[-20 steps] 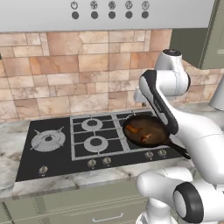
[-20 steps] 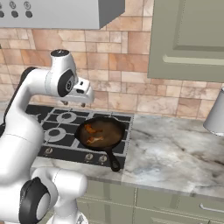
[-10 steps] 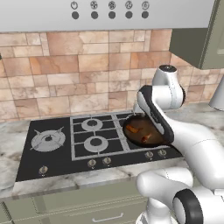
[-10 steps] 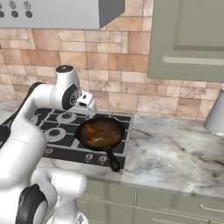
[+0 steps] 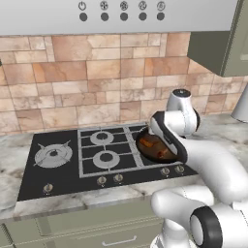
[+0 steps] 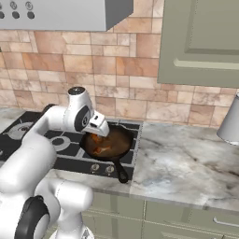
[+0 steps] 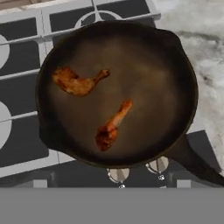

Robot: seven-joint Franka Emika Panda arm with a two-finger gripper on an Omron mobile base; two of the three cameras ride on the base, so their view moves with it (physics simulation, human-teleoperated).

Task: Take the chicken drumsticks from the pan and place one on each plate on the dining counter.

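Note:
The dark round pan (image 7: 175,65) sits on the front right burner of the hob, its long black handle (image 7: 192,164) pointing toward the counter's front edge. Two browned chicken drumsticks lie inside it, apart: one (image 7: 76,82) toward the rim, the other (image 7: 111,129) near the middle. My gripper (image 7: 111,183) hangs straight above the pan, open, its tips wide apart with nothing between them. From the right base view the hand (image 6: 101,127) hovers just over the pan (image 6: 116,140). The plates and the dining counter are out of view.
The black gas hob (image 5: 63,164) has three more burners left of the pan and a row of knobs (image 5: 109,179) along its front. Marble worktop (image 6: 186,163) stretches to the right, with a silver vessel (image 6: 231,121) at its far end. Hood and wall cabinet hang overhead.
The arm has folded down and the hand has dropped from well above the hob to just over the pan. The jaws have stayed wide open.

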